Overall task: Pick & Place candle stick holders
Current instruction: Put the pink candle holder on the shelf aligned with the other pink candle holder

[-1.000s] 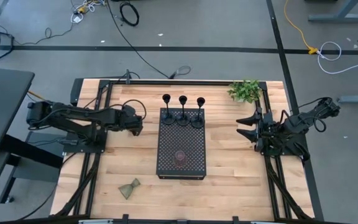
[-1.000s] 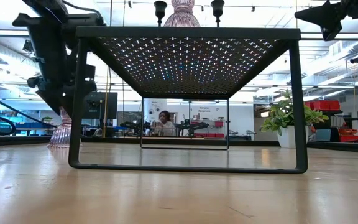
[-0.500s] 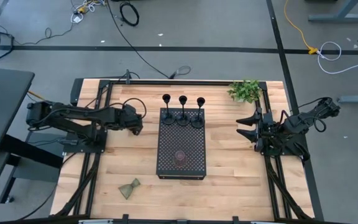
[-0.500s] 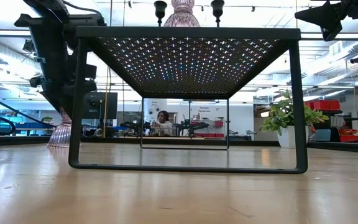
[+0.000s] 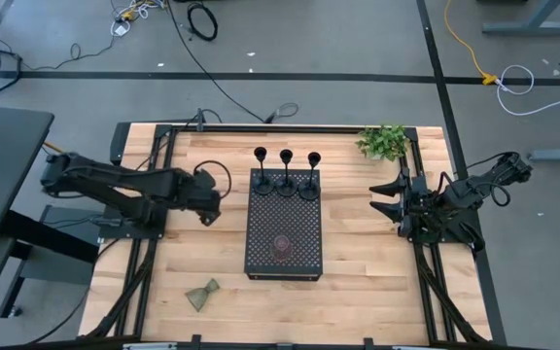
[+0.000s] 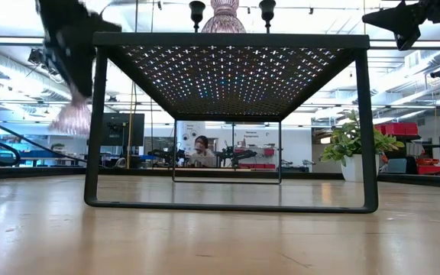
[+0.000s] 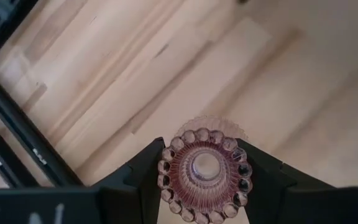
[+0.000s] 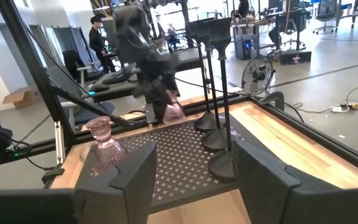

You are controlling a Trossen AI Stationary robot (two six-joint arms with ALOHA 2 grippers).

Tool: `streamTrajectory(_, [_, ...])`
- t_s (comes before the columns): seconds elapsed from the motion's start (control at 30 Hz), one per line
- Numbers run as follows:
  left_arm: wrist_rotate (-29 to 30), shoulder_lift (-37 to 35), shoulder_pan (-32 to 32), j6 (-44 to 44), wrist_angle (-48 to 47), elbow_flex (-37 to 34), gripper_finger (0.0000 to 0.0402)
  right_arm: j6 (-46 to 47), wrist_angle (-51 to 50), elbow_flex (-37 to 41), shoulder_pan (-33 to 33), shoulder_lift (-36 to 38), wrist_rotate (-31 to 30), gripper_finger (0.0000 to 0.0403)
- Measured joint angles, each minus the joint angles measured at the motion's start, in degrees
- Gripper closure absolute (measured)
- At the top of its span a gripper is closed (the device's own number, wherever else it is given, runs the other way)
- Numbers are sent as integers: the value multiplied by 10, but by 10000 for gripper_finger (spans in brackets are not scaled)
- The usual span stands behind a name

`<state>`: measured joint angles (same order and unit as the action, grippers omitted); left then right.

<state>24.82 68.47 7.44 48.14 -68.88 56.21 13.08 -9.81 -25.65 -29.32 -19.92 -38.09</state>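
1. No word, number, label or brand can be read in any of the four views, except part of a sign on the back wall in the low view, with the word "Equipment".
2. In the left wrist view, pale marks sit on the dark gripper body (image 7: pixel 23 211) along the picture's lower edge, cut off and too incomplete to read as letters.
3. In the low view, the red and blue shapes in the room behind the table carry nothing legible.
4. In the right wrist view, the cardboard box (image 8: pixel 18 97) on the floor and the equipment around it show no readable lettering.
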Motion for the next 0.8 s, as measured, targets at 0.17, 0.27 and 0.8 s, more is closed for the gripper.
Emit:
streamTrajectory(0.17, [-13, 0, 66, -26, -16, 97, 233, 34, 12, 0, 0, 0, 0, 197])
streamTrajectory(0.27, [-18, 0, 101, -47, -16, 155, 233, 35, 25, 0, 0, 0, 0, 197])
streamTrajectory(0.8, [-54, 22, 159, -178, 62, 330, 233, -15, 307, -1, 1, -109, 59, 197])
